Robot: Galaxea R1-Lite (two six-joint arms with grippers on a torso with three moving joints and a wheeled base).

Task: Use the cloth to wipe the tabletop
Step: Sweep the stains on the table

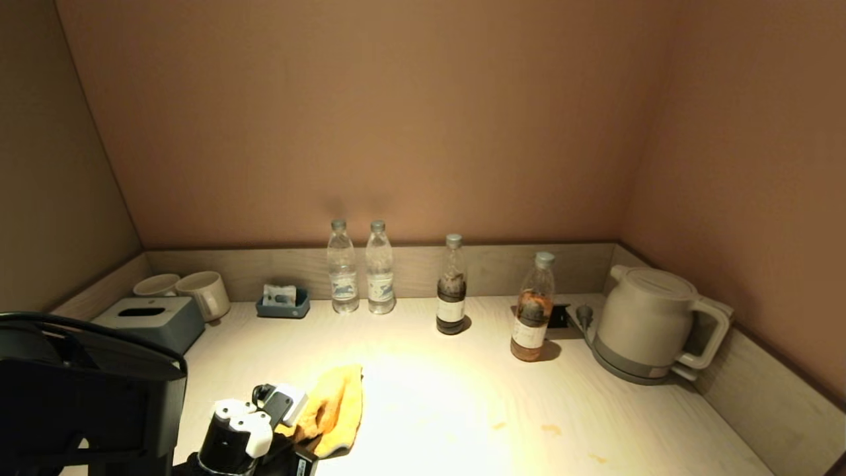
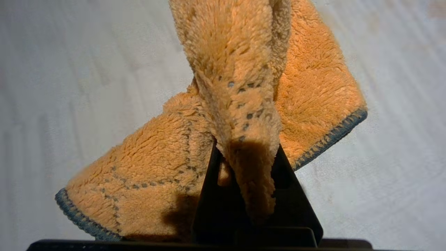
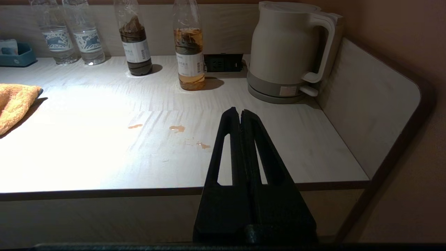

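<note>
Overhead, the tabletop is a broad pale wood-grain counter with a low grey-wood rim, boxed in by brownish-pink walls, and a bright pool of light falls on its middle. Small orange stains dot the near right part. Along the back stand two mugs, a grey-blue tissue box, a small blue tray, two clear water bottles, two bottles of dark drink and a rounded cream kettle in the right corner. The cloth lies crumpled at the near left, with the left gripper on its edge.

From the left wrist, the fluffy orange pile of the cloth, stitched with grey dots and edged in dark grey, bunches into a fold pinched between the black fingers.

From the right wrist, the right gripper hangs off the counter's front edge, its two slotted black fingers pressed together on nothing, the stains just beyond.
</note>
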